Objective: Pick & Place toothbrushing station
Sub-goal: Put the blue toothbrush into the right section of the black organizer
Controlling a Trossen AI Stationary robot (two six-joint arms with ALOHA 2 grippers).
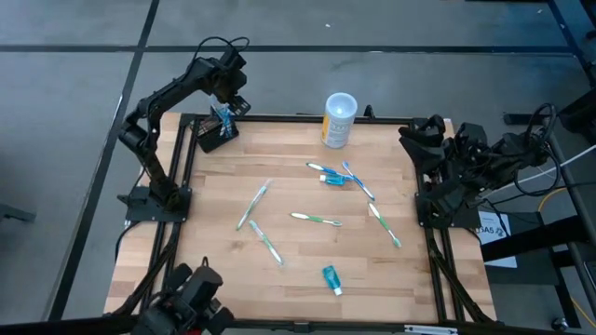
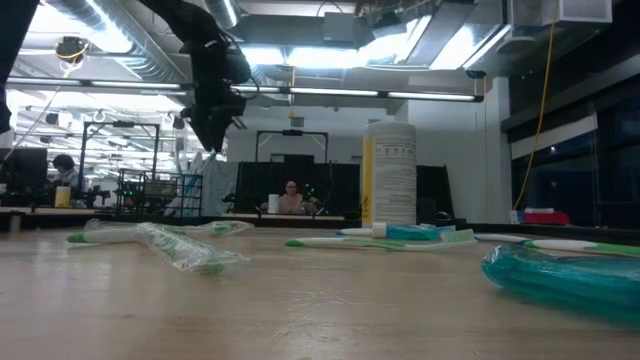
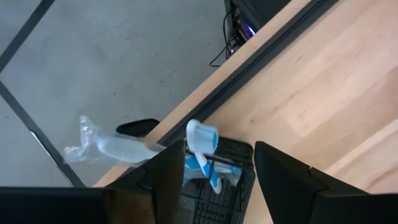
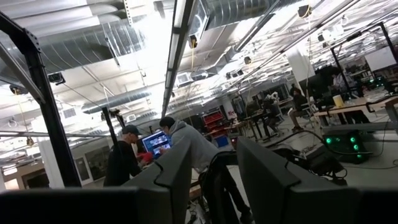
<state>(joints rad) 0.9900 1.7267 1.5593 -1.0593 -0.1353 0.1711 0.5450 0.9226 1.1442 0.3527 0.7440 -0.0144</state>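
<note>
At the far left corner of the desk (image 1: 279, 167), the left claw (image 1: 226, 110) hovers over the toothbrushing station (image 1: 214, 135), its fingers (image 3: 283, 174) apart and gripping nothing; the black holder sits on the desk's corner with a blue-and-white toothbrush (image 3: 202, 146) standing in it. Toward the middle, loose toothbrushes (image 1: 317, 220) lie scattered, with a white-and-yellow canister (image 1: 339, 120) at the far edge. At the right edge, the right claw (image 1: 421, 130) waits folded, fingers apart, holding nothing.
</note>
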